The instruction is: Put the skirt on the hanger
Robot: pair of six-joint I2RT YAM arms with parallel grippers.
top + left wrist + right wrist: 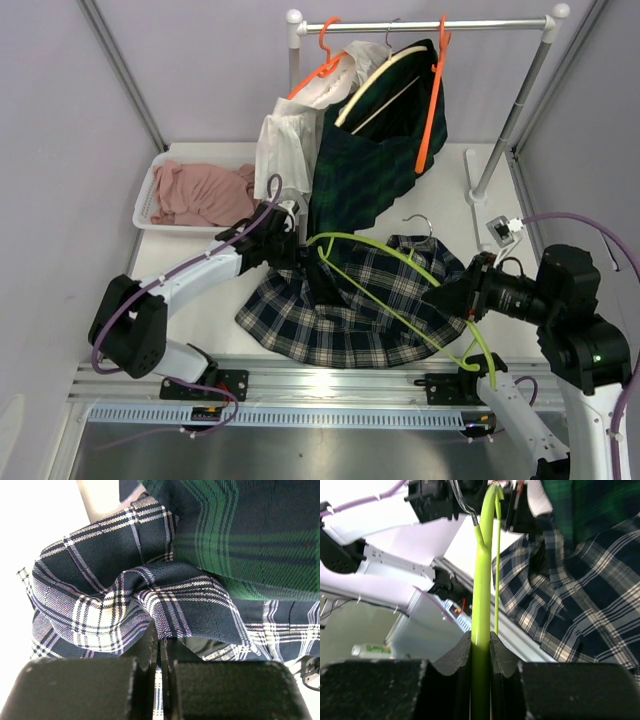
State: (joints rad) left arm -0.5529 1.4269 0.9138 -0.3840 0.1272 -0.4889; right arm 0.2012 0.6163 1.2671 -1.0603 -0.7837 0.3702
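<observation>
The navy and white plaid skirt (345,305) lies spread on the table. My left gripper (292,250) is shut on a fold of its edge at the skirt's upper left; the left wrist view shows the bunched skirt (145,597) pinched between the closed fingers (150,645). My right gripper (447,296) is shut on one arm of the lime green hanger (400,290), which stretches across and above the skirt toward the left gripper. In the right wrist view the hanger (482,590) runs straight up from between the pads (457,657), with the skirt (580,595) to its right.
A clothes rack (430,25) stands at the back with a dark green plaid garment (375,150), a white garment (290,140) and orange hangers (435,90). A white basket (150,190) with pink cloth (205,192) sits back left. The metal hook (420,222) is part of the lime green hanger, held up in the air.
</observation>
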